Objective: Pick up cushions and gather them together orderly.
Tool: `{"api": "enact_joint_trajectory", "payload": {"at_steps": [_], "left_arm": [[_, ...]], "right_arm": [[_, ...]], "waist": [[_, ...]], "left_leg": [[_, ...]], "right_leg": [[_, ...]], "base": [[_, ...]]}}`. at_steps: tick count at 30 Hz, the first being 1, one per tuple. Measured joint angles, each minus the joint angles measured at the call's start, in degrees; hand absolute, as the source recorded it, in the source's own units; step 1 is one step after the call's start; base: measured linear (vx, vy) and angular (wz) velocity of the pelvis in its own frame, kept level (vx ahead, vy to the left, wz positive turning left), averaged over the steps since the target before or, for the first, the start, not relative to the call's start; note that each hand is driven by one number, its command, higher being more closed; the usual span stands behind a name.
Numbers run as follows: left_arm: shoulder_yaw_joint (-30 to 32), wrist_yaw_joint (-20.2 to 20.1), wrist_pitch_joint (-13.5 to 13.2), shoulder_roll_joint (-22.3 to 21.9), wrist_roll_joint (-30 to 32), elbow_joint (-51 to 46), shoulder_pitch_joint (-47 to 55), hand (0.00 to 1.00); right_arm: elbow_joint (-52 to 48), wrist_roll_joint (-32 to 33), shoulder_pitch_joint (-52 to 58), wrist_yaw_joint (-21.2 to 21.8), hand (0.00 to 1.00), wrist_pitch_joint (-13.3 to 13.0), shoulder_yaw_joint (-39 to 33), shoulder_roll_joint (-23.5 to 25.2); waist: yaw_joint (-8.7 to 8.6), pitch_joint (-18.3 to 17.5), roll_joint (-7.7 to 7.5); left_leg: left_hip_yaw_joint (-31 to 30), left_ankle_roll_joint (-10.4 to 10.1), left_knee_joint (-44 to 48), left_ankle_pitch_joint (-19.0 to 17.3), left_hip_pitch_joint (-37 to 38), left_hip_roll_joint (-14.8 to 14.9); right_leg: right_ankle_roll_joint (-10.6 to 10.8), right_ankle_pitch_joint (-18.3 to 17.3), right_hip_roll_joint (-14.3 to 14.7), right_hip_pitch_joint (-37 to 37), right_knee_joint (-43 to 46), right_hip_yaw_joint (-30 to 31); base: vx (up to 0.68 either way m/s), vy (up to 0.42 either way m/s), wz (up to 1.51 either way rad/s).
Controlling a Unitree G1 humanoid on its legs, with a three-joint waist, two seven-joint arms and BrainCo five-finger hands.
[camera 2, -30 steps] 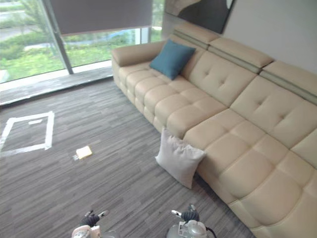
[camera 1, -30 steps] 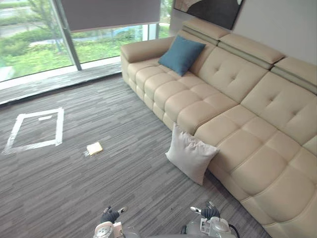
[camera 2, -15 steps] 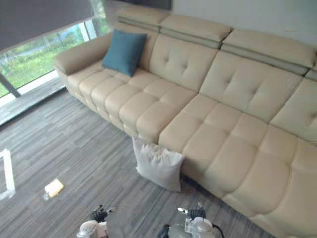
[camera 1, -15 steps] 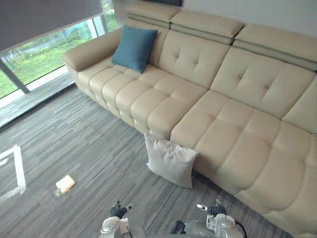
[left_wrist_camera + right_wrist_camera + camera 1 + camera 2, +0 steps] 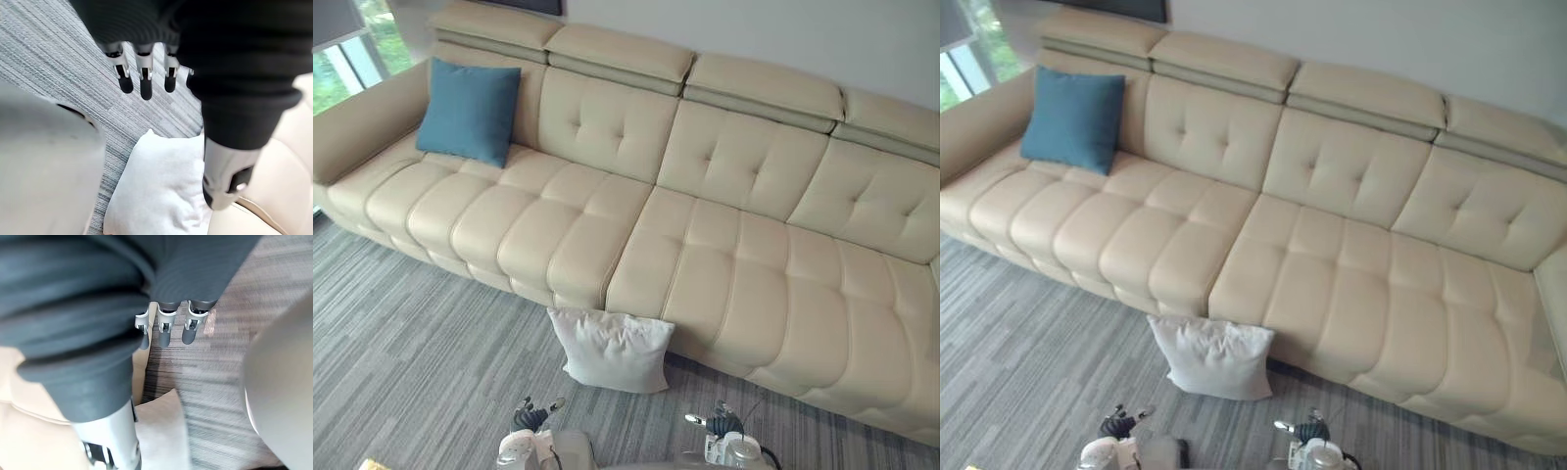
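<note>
The white cushion (image 5: 610, 350) stands on the carpet floor (image 5: 401, 372) at about 6 o'clock in the head views. It is propped on its lower edge, and its back leans against the front of the beige sofa (image 5: 724, 255). It looks out of place there, so it is probably the one to fetch. The blue cushion (image 5: 468, 111) sits up at 10 o'clock, upright on the seat against the backrest near the sofa's left arm and well apart from the white one. That looks like its proper spot, and likely the place to gather both.

The left hand (image 5: 530, 416) hangs at 7 o'clock and the right hand (image 5: 717, 423) at 5 o'clock, both low, short of the white cushion and touching nothing. Each wrist view shows the fingers (image 5: 145, 81) straight and relaxed, with the right hand's fingers (image 5: 165, 330) likewise slack. Both hands are empty, with the white cushion lying on the floor past the fingertips.

No basket or box is in sight. The sofa seat is the only holder, and it carries just the blue cushion.
</note>
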Motion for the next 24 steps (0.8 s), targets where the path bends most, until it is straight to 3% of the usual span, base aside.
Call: {"api": "enact_joint_trajectory", "payload": {"at_steps": [1,4,6,8,10,12,14,17,24], "left_arm": [[-0.7,0.0,0.0,0.0,0.2,0.3,0.2,0.0],[-1.8,-0.1,-0.1,0.0,0.6,0.1,0.6,0.0],[-2.0,-0.1,0.0,0.2,0.7,0.3,0.6,0.0],[-2.5,-0.3,0.0,0.6,0.9,0.7,0.4,0.0],[-2.6,-0.3,0.1,-1.4,1.3,1.3,0.0,0.0],[-2.6,-0.3,0.1,-2.2,1.8,1.2,0.1,0.0],[-2.6,-0.5,-0.1,-2.3,1.9,0.6,0.1,0.0],[-2.6,-0.7,-0.1,-2.3,1.9,-0.1,0.4,0.0],[-2.7,-0.3,-0.2,-1.6,1.8,-0.6,0.3,0.0]], "right_arm": [[-0.1,-0.3,-0.1,0.2,0.0,-0.2,0.1,0.0],[0.0,-0.9,-0.4,0.3,0.0,-0.5,0.0,0.0],[0.1,-0.9,-0.8,0.3,0.0,-0.5,0.0,-0.1],[0.2,-0.7,-0.9,0.3,0.0,-0.5,-0.3,-0.1],[0.4,-0.8,-1.0,0.3,0.0,-0.5,-2.3,-1.4],[0.4,-0.8,-1.0,0.1,0.0,-0.5,-3.0,-1.9],[0.5,-0.8,-0.9,-0.1,0.0,-0.5,-3.5,-2.1],[0.2,-0.7,-0.6,-0.2,0.0,-0.4,-3.6,-2.0],[0.0,0.2,-0.5,-0.5,0.0,-0.5,-4.5,-1.5]], "waist": [[-0.17,0.0,0.22],[-0.56,-0.1,0.48],[-1.24,-0.1,0.62],[-1.29,-0.1,-0.06],[-1.36,-0.3,2.76],[-1.35,-0.1,3.73],[-1.19,0.1,3.8],[-0.79,0.2,3.61],[-0.75,0.5,2.76]], "left_leg": [[1.0,0.2,-1.6,-0.1,2.7,-0.2],[1.4,0.0,-5.3,0.0,6.0,-0.1],[1.3,-0.2,-6.1,0.1,6.3,0.2],[0.4,-0.7,-6.3,0.4,6.1,-0.8],[-1.9,-1.4,-6.3,0.6,6.3,0.8],[-2.6,-1.5,-4.2,0.5,6.1,1.9],[-3.7,-2.2,3.3,0.2,2.8,3.4],[-3.9,-2.5,7.1,0.0,1.2,5.0],[-3.9,-2.6,0.2,0.0,2.1,3.8]], "right_leg": [[0.0,-0.4,-1.6,-1.1,4.9,-1.8],[-0.1,-0.9,-3.0,-3.7,3.5,-6.0],[-0.2,-0.7,-1.3,-4.8,-3.2,-5.8],[-2.4,3.4,1.1,-4.2,-12.6,-3.0],[-2.7,4.2,2.7,-1.6,-14.8,-4.1],[-2.7,4.1,3.3,0.2,-16.0,-5.9],[-3.2,3.3,3.5,1.7,-16.0,-7.5],[-3.2,3.0,4.1,2.5,-16.0,-7.9],[-3.1,3.1,3.9,0.8,-17.2,-8.1]], "base": [[0.08,0.074,-0.18],[0.14,0.055,-0.11],[0.18,-0.086,-0.01],[0.19,-0.152,0.08],[0.19,-0.164,0.24],[0.13,-0.121,0.32],[0.06,-0.153,0.3],[0.01,-0.082,0.1],[-0.09,0.014,0.11]]}}
